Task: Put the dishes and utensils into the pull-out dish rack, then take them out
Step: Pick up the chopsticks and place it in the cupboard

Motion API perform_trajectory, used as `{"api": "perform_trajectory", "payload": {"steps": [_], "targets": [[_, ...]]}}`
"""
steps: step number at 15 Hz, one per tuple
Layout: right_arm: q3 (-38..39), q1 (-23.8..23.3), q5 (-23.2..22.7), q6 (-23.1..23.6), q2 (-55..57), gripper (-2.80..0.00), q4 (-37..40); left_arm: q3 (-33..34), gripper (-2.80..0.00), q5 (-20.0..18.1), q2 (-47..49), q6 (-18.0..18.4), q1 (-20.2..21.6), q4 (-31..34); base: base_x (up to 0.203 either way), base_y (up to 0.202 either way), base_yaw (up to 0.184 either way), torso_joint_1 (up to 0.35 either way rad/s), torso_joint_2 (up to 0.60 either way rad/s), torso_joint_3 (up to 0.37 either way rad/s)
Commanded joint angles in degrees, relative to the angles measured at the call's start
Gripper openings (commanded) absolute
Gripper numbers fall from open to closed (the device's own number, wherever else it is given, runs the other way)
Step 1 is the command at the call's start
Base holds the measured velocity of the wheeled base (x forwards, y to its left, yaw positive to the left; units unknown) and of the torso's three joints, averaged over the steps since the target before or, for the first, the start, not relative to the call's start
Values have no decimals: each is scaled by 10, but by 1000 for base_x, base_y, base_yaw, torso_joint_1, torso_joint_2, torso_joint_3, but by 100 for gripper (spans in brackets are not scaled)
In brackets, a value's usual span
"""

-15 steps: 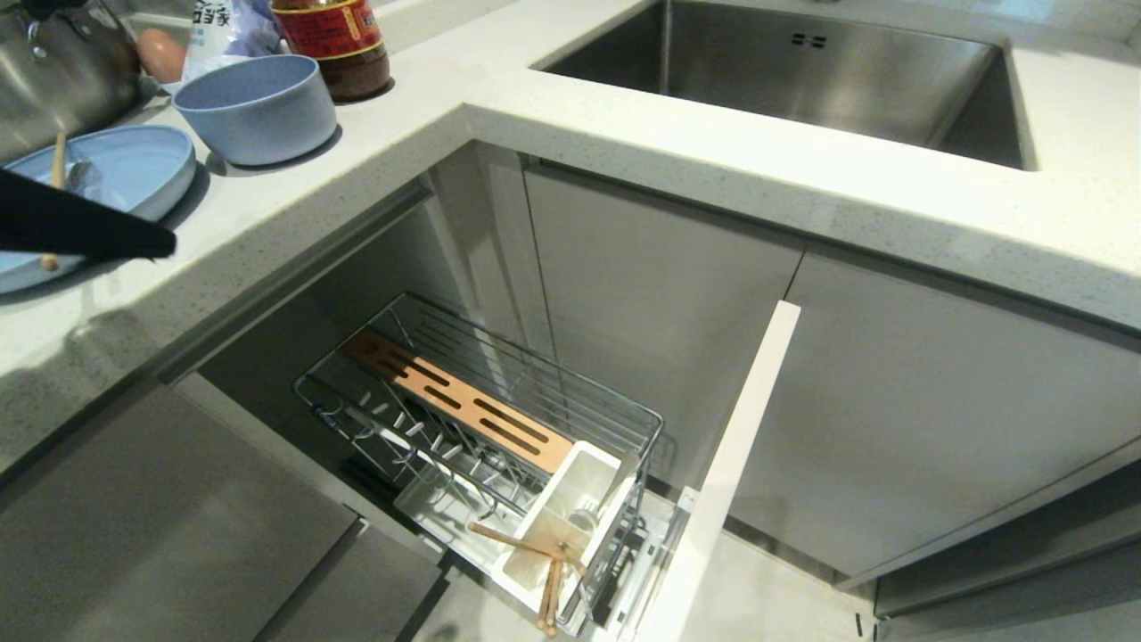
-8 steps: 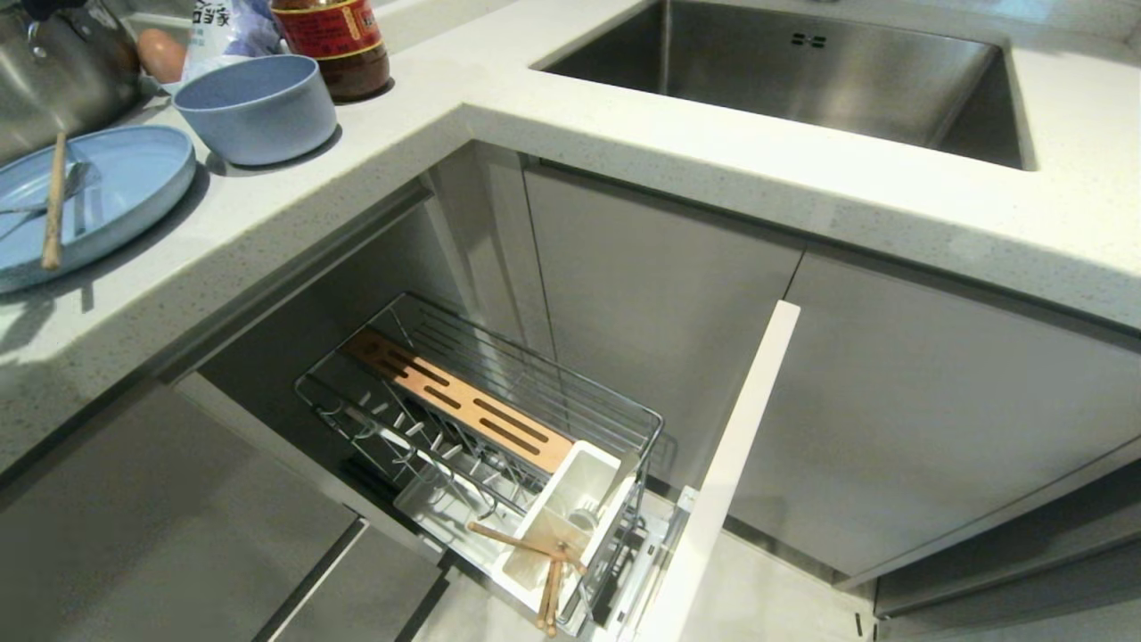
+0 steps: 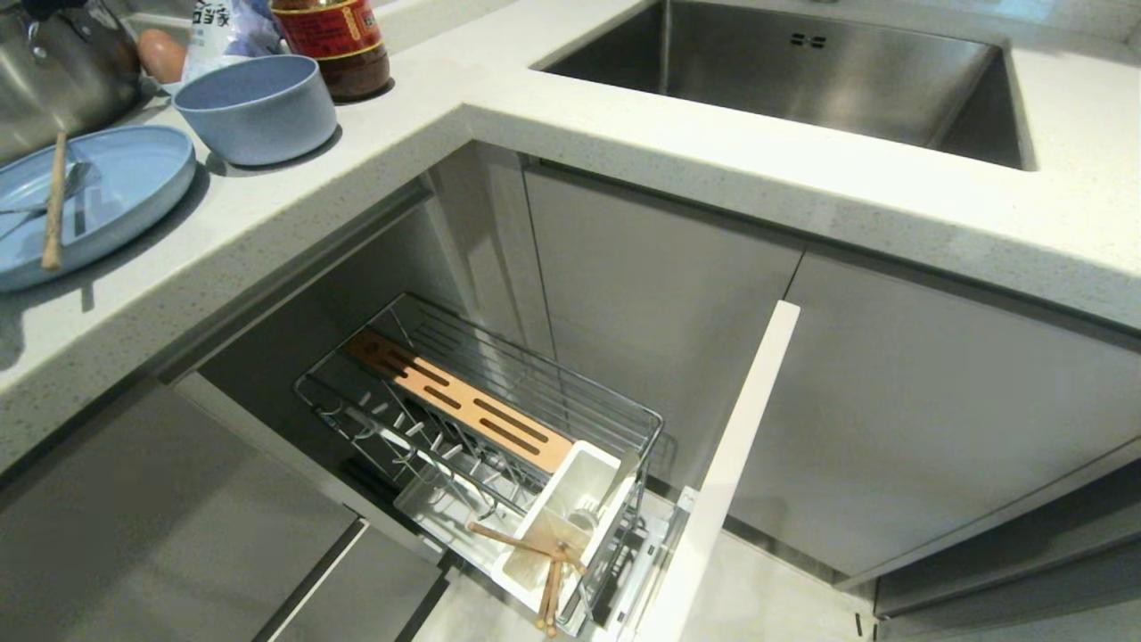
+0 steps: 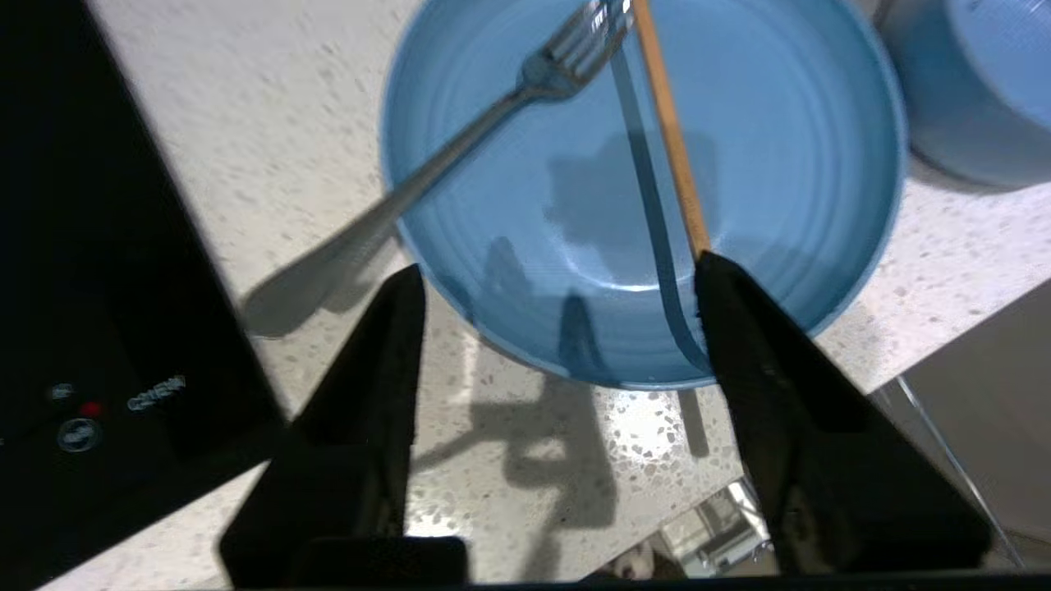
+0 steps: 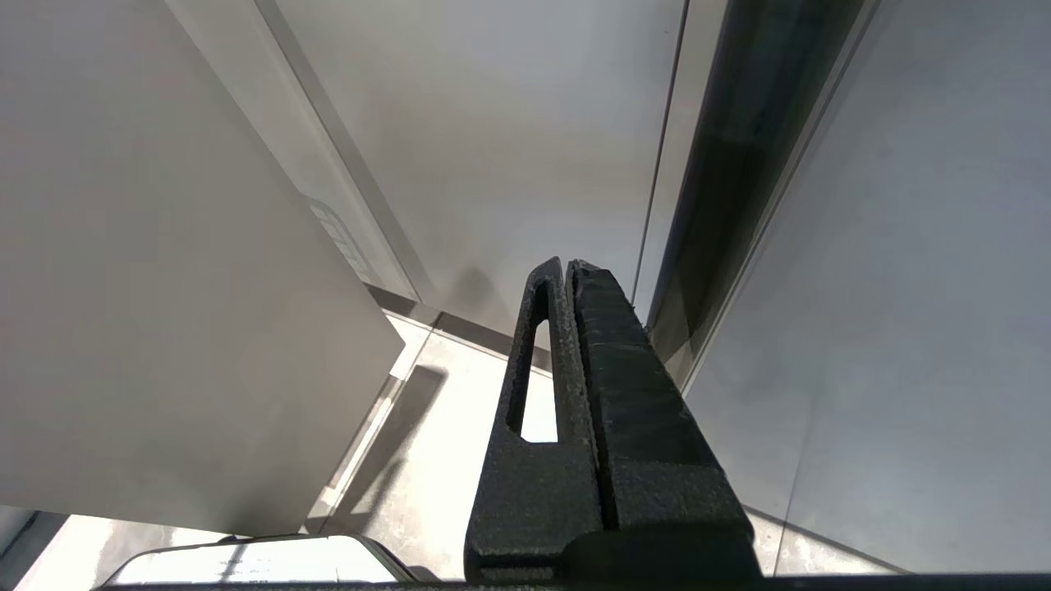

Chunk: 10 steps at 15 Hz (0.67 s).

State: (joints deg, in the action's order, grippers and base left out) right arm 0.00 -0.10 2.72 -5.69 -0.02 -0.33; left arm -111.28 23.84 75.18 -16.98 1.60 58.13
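The pale blue plate (image 3: 125, 178) lies on the counter at the far left, with one wooden chopstick (image 3: 55, 201) and a silver fork (image 3: 31, 207) on it. The matching bowl (image 3: 258, 107) stands just behind it. My left gripper (image 4: 560, 264) hovers open and empty over the plate's (image 4: 764, 164) near rim. One finger covers the end of the chopstick (image 4: 669, 131), and the fork (image 4: 460, 156) lies off to the other side. Below, the pull-out dish rack (image 3: 481, 419) stands drawn out, with wooden chopsticks (image 3: 535, 557) leaning from its white cup (image 3: 575, 499). My right gripper (image 5: 562, 264) hangs shut beside the cabinet fronts.
A steel pot (image 3: 53, 80), an egg (image 3: 160, 53), a bag and a sauce bottle (image 3: 334, 40) crowd the counter behind the dishes. A black cooktop (image 4: 98, 246) lies beside the plate. The steel sink (image 3: 802, 80) is at the back right. The rack's narrow front panel (image 3: 731, 464) juts out.
The left arm's dark shape, which lay across the plate a second ago, has left the head view. The chopstick and fork rest on the plate. The rack is unchanged.
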Motion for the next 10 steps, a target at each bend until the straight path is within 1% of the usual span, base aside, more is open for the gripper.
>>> {"api": "perform_trajectory", "payload": {"steps": [1,4,7,10], "targets": [[0,0,0,0,-2,-280,0,0,0,-7,35,-6,3,15,0,0,0,0,0,0],[0,0,0,0,-2,-280,0,0,0,-46,61,-7,2,20,0,0,0,0,0,0],[0,0,0,0,-2,-280,0,0,0,-54,75,-8,2,22,0,0,0,0,0,0],[0,0,0,0,-2,-280,0,0,0,-56,84,-17,2,21,0,0,0,0,0,0]]}}
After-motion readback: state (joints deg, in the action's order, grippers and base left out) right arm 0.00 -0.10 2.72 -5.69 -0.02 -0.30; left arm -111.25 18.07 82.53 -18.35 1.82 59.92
